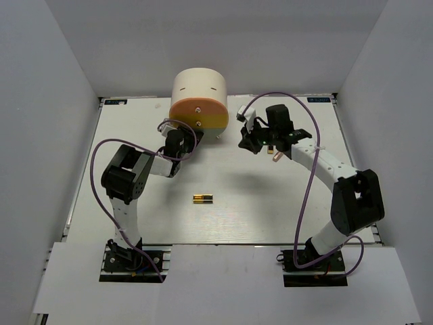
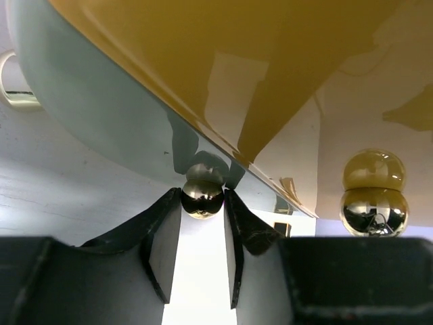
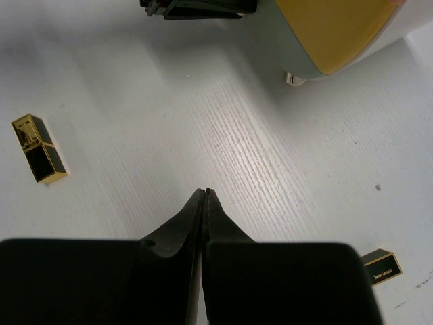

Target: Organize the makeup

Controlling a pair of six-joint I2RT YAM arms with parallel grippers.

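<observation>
Left end effector (image 2: 201, 195) — gripping knob (image 2: 201, 200) | right end effector (image 3: 205, 195) — closed

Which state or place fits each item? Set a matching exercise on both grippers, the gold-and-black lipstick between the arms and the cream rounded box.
1 left gripper
2 right gripper
3 gold-and-black rectangular lipstick
4 cream rounded box with orange-yellow drawer fronts

A fingers shut, nothing held
B stands at the white table's far edge
C closed on a shiny round metal knob
D lies flat on open tabletop

Pairs: 1-C, 2-A, 3-D, 4-B
</observation>
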